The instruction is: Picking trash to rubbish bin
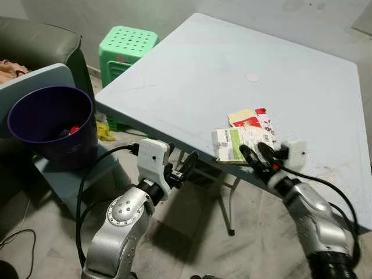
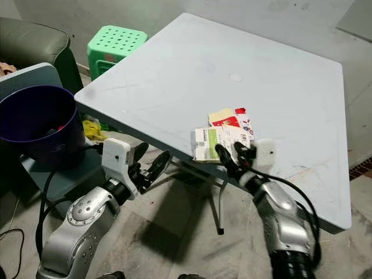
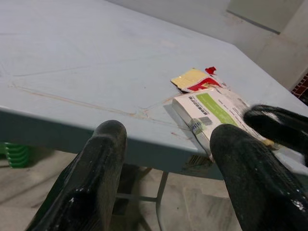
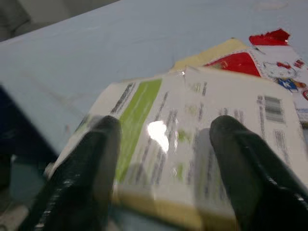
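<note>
A white carton with a green stripe (image 1: 235, 143) lies at the near edge of the pale blue table (image 1: 192, 75), partly overhanging it. Just behind it lies a red and yellow wrapper (image 1: 249, 118). My right gripper (image 1: 259, 153) is open, its two black fingers reaching over the carton's near side, as the right wrist view shows (image 4: 192, 130). My left gripper (image 1: 183, 167) is open just in front of the table edge, left of the carton (image 3: 211, 111), holding nothing. The dark purple rubbish bin (image 1: 51, 125) stands at the left with some trash inside.
A green plastic stool (image 1: 125, 49) stands behind the table's left corner. A dark sofa (image 1: 40, 40) and a grey-blue seat (image 1: 36, 81) flank the bin. Metal table legs (image 1: 226, 203) stand under the near edge. A yellow scrap (image 1: 105, 131) lies on the floor.
</note>
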`<state>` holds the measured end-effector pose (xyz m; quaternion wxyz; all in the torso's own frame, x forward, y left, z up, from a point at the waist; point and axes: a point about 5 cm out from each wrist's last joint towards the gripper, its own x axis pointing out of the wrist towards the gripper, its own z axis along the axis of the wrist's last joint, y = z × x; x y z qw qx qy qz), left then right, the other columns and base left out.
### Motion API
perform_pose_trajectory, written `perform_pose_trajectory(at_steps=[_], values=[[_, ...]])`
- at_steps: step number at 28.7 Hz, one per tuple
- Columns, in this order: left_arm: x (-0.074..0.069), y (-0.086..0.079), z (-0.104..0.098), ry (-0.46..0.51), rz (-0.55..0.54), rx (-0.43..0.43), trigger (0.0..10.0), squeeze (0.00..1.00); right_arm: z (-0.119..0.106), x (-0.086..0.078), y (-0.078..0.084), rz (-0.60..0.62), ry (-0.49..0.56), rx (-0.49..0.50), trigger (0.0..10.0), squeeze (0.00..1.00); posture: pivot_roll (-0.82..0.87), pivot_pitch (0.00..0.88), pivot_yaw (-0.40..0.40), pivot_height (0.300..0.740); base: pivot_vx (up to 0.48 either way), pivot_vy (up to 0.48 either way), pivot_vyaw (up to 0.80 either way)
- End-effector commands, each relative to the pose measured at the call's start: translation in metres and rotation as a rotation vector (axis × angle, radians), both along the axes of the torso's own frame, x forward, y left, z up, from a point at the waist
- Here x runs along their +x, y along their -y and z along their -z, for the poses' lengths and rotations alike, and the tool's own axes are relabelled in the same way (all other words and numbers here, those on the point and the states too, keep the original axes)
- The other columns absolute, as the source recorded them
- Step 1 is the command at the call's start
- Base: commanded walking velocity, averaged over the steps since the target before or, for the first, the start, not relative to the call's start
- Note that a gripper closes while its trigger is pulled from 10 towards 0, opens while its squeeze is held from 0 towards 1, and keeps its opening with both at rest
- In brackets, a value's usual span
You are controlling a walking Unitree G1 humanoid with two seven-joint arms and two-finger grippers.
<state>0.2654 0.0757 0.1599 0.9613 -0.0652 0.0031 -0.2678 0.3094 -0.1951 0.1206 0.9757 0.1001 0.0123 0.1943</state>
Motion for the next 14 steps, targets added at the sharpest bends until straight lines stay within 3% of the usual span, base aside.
perform_pose_trajectory(at_steps=[1, 5, 10, 12, 14], values=[[0.001, 0.003, 0.0, 0.004, 0.011, -0.006, 10.0, 0.0, -0.004, -0.006, 0.005, -0.028, 0.015, 0.017, 10.0, 1.0, -0.01, 0.149, -0.11, 0.74, 0.0, 0.0, 0.0], [0.004, 0.007, -0.002, 0.009, 0.023, -0.013, 10.0, 0.0, -0.005, -0.006, 0.018, 0.041, 0.029, -0.009, 10.0, 1.0, -0.02, 0.133, -0.103, 0.74, 0.0, 0.0, 0.0], [0.006, 0.01, -0.003, 0.016, 0.035, -0.017, 10.0, 0.0, -0.008, -0.01, 0.022, 0.032, 0.057, -0.033, 10.0, 1.0, -0.03, 0.121, -0.093, 0.74, 0.0, 0.0, 0.0], [0.007, 0.011, -0.003, 0.018, 0.039, -0.018, 10.0, 0.0, -0.008, -0.01, 0.024, 0.039, 0.061, -0.073, 10.0, 1.0, -0.03, 0.118, -0.09, 0.74, 0.0, 0.0, 0.0], [0.006, 0.013, -0.003, 0.012, 0.057, -0.025, 10.0, 0.0, -0.008, -0.014, 0.027, 0.028, 0.081, -0.175, 10.0, 1.0, -0.04, 0.113, -0.086, 0.74, 0.0, 0.0, 0.0]])
